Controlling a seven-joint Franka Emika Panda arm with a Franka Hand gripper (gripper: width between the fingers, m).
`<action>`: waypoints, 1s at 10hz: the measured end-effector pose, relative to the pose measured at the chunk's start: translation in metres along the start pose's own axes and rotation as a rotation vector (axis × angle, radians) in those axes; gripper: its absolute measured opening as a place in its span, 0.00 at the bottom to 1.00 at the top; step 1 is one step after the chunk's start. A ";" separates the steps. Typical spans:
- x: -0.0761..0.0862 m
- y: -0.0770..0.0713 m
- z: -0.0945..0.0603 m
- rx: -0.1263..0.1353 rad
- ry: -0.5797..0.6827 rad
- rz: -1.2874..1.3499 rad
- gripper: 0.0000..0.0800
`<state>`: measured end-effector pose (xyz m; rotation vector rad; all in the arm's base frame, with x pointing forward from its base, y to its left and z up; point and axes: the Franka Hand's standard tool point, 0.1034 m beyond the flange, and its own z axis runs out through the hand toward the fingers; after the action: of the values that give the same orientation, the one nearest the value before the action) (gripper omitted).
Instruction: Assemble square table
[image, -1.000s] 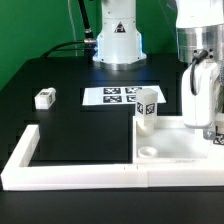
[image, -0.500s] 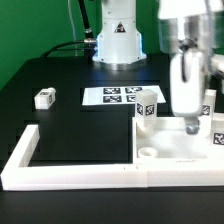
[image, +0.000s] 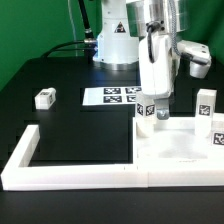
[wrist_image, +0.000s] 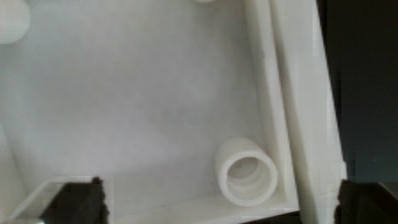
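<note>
White on matte black, and little else. At the exterior view's left a small leg block (image: 44, 97) sits alone on the black table (image: 70, 125). It is a boxy cube with a printed tag on its face and open tabletop all around it. Nearer the camera, the border wall (image: 24, 158) runs as a long, smooth L along the table's front edge. The marker board (image: 113, 96), thin and flat, lies further back near the middle.

Right of it a second leg block (image: 146, 110) stands upright at the rear left corner of the slab (image: 180, 150), which lies flat against the wall at the exterior view's right. The gripper (image: 161, 116) hangs just beside that block, above the slab – whether it touches the block cannot be told. In the wrist view its dark fingertips (wrist_image: 75, 200) stand wide apart with nothing held between them. Beneath them lie only the slab's smooth face, its raised rim (wrist_image: 285, 100) and a round corner hole (wrist_image: 246, 172).

Further right a third leg block (image: 207, 102) stands upright by the slab's far edge. A fourth leg block (image: 217, 134) stands nearer the camera, cut off by the picture's edge.
</note>
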<state>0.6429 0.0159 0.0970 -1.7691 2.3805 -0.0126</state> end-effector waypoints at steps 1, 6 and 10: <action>0.000 0.000 0.001 -0.001 0.001 0.000 0.81; 0.065 0.010 -0.037 0.028 -0.006 -0.319 0.81; 0.082 0.012 -0.040 0.027 0.008 -0.657 0.81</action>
<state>0.6027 -0.0623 0.1238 -2.4411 1.6842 -0.1351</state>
